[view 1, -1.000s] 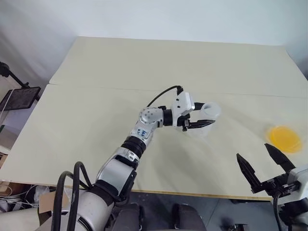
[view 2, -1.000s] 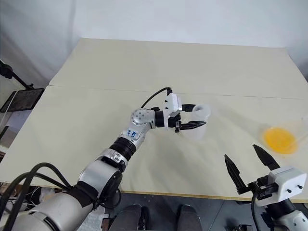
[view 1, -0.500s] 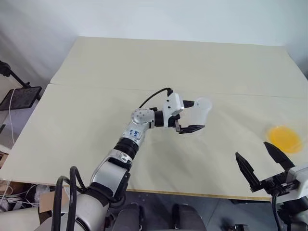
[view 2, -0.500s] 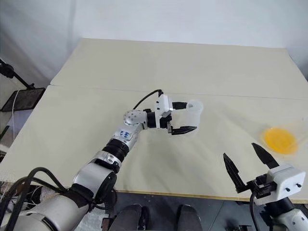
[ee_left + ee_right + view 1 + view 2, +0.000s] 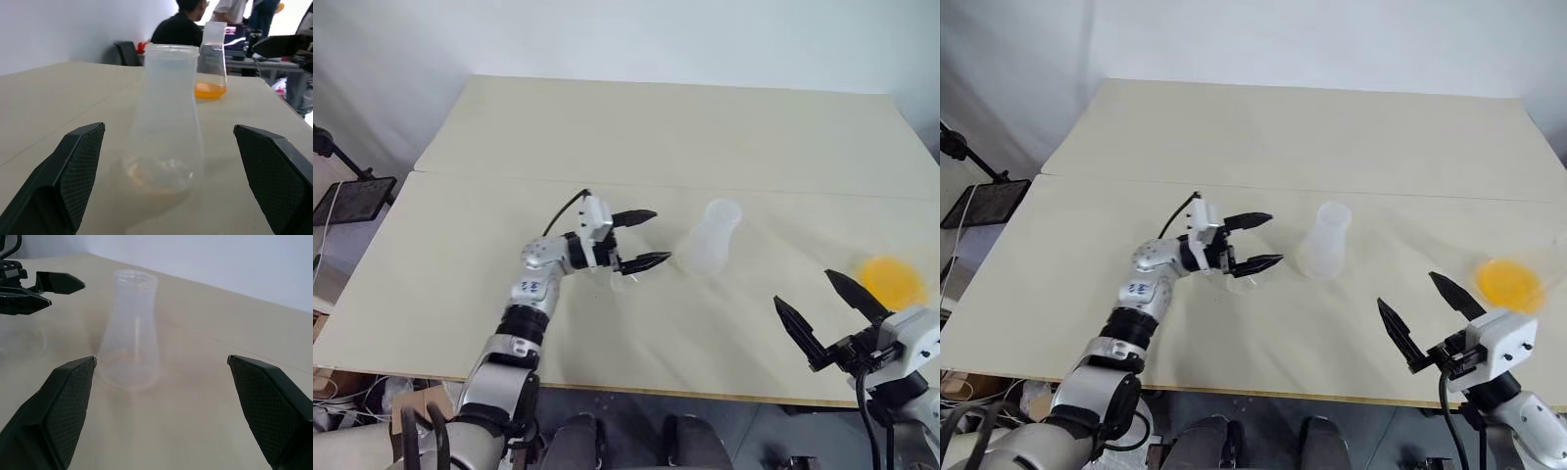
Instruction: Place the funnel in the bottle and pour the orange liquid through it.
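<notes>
The bottle, a clear flask-shaped container with a wide mouth, stands upright and empty in the middle of the table; it also shows as the bottle and the bottle. My left gripper is open, a short way to its left and apart from it. A faint small clear thing, the funnel, lies on the table just under that gripper. The orange liquid sits in the bottom of a clear flask at the right edge. My right gripper is open near the front edge, between bottle and liquid, holding nothing.
The beige table has a seam running across its middle, with bare surface behind the bottle. A black stand with a dark panel is off the table's left side. In the left wrist view people sit beyond the table's right end.
My left gripper opened, let go of the bottle and drew back to the left; the bottle now stands free on the table. The right gripper edged slightly inward.
</notes>
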{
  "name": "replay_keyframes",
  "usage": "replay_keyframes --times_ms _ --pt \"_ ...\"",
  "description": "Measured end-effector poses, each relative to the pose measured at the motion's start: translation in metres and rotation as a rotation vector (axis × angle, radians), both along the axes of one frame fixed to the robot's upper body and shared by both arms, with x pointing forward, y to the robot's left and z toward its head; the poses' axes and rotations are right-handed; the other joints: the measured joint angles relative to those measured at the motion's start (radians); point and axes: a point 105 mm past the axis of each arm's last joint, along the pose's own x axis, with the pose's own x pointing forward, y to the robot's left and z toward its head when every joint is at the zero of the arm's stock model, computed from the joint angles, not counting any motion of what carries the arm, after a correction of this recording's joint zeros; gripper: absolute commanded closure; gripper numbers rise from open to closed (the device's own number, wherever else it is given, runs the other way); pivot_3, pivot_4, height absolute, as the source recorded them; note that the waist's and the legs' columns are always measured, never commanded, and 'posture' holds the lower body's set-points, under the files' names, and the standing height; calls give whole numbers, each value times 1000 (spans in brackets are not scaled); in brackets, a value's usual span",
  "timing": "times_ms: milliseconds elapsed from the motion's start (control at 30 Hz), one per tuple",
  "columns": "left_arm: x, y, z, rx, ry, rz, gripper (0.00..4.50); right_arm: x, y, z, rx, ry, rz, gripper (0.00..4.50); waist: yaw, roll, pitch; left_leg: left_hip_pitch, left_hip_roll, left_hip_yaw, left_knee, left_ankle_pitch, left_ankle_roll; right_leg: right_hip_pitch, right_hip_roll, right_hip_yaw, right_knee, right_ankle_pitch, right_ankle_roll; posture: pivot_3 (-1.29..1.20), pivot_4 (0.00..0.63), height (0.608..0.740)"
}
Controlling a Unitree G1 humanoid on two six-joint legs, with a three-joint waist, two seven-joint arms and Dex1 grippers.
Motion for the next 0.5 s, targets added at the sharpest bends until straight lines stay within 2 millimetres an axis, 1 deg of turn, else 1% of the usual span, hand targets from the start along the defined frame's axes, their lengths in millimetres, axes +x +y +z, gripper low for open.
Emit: replay_keyframes --times_ms 133,267,333,367,433,500 --pt "-6 40 -8 21 -3 123 20 11 10 3 -21 -9 95 0 -1 0 0 0 0 -1 0 0 0 0 0 0 1 0 0 0 150 740" --pt "-21 84 -20 53 12 295 20 19 22 4 -51 9 227 0 -4 0 0 1 1 -1 0 0 0 0 0 0 1 0 0 0 150 740" --pt "-35 113 -27 94 25 401 20 23 32 6 -68 16 317 0 -7 0 0 1 1 -2 0 0 0 1 -1 0 1 0 0 0 150 740" --pt "-41 123 -30 103 38 436 20 24 34 6 -76 19 339 0 -7 0 0 1 1 -2 0 0 0 1 -1 0 1 0 0 0 150 740" --pt "-58 146 -33 76 76 505 20 28 43 7 -91 26 411 0 -9 0 0 2 1 -2 0 0 0 2 -2 0 0 0 0 0 150 740" --pt "-79 168 -41 83 142 558 20 30 54 9 -111 22 487 0 -9 0 0 2 1 -3 0 -1 0 2 -4 0 0 0 0 0 150 740"
